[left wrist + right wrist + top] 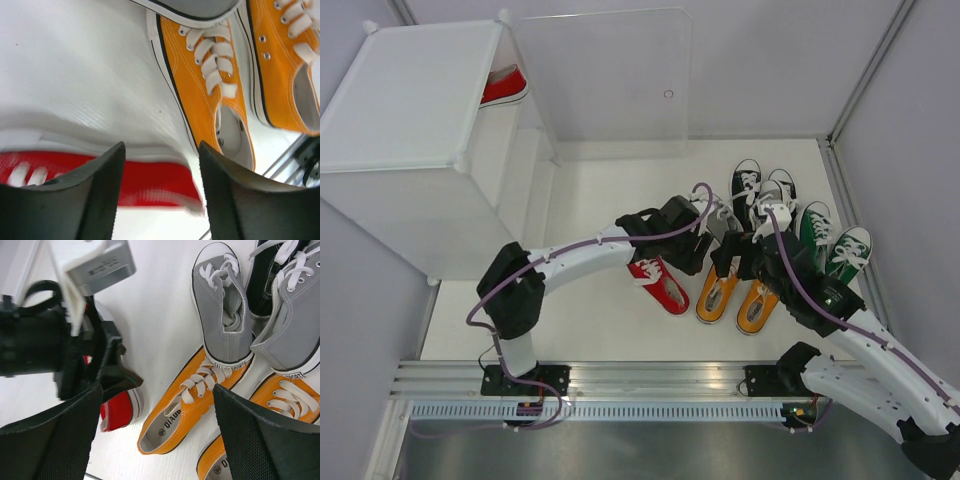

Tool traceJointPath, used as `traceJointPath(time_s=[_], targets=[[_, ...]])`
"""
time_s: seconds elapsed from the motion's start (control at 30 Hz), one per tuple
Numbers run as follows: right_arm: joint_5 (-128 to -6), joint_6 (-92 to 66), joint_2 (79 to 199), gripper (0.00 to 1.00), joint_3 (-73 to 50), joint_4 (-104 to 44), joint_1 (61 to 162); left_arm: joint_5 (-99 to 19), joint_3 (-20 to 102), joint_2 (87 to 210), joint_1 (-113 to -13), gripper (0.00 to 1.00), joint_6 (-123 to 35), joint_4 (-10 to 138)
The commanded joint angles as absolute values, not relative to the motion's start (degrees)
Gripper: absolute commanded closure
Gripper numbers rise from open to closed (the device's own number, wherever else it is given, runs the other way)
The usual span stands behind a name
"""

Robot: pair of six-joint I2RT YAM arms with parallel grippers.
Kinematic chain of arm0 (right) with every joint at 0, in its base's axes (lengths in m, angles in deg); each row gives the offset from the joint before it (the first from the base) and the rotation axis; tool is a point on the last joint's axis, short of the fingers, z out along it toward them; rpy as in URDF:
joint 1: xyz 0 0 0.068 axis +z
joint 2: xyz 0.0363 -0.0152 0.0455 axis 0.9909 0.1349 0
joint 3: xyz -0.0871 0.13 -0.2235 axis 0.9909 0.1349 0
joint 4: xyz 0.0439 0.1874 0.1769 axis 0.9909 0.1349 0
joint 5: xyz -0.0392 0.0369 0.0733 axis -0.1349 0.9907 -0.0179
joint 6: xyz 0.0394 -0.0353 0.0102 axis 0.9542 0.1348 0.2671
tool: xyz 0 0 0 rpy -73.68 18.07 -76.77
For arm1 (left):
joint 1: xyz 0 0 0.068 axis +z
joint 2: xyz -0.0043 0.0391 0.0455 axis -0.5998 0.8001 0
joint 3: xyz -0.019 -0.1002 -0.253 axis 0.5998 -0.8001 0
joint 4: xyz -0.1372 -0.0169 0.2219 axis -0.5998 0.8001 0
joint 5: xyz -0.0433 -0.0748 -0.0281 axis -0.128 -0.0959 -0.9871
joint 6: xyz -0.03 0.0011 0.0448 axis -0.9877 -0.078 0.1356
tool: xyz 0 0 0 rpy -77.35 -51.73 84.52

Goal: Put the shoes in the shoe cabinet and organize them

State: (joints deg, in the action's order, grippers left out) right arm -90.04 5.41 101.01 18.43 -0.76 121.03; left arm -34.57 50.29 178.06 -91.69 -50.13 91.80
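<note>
The red shoe (150,180) lies right under my left gripper (161,150). Ahead and left of it, bare floor (75,60) gives room to pass. Ahead and right, two orange shoes (205,95) block the way, a grey shoe (200,7) beyond them.

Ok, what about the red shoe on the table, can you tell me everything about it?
The red shoe is a small canvas sneaker with white laces and a white sole. It lies on the white table, just left of the orange shoes, not touching them. The left gripper hangs open right above it.
</note>
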Motion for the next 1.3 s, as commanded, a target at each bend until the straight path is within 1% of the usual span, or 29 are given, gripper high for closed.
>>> traceJointPath(time_s=[0.0,0.03,0.07,0.2,0.33,0.43,0.77,0.93,1.17,1.27], targets=[[-90.2,5.5,99.8,0.06,17.4,1.1,121.1,-39.6,51.0,171.5,-91.5,0.33,-39.2,95.6],[-89.8,5.1,99.8,0.06,17.4,1.2,121.1,-41.7,49.8,170.3,-91.4,0.29,-35.9,96.7],[-89.4,4.9,99.8,0.06,17.4,1.2,121.1,-43.0,49.3,169.9,-91.4,0.28,-34.0,97.5],[-87.3,4.2,99.7,0.07,17.5,0.8,121.1,-48.2,48.7,169.6,-91.5,0.25,-24.9,105.6],[-85.6,3.8,99.9,0.07,18.2,-0.1,121.1,-49.0,47.0,169.5,-91.6,0.23,-17.4,105.8],[-85.0,3.4,100.6,0.07,18.5,-0.3,121.1,-50.1,48.2,171.8,-92.1,0.23,-13.6,105.8],[-86.5,2.6,100.6,0.07,19.1,0.0,121.1,-51.3,52.0,180.2,-94.5,0.23,-8.5,105.5],[-88.3,2.1,100.4,0.07,19.3,0.4,121.1,-52.8,52.2,182.7,-95.8,0.26,-8.4,105.4],[-88.5,1.8,100.5,0.07,20.0,-0.2,121.1,-51.9,51.9,187.1,-96.5,0.29,-8.9,104.7],[-89.0,1.6,100.2,0.07,20.0,0.5,121.1,-51.3,51.6,187.2,-96.6,0.37,-9.8,104.7]])
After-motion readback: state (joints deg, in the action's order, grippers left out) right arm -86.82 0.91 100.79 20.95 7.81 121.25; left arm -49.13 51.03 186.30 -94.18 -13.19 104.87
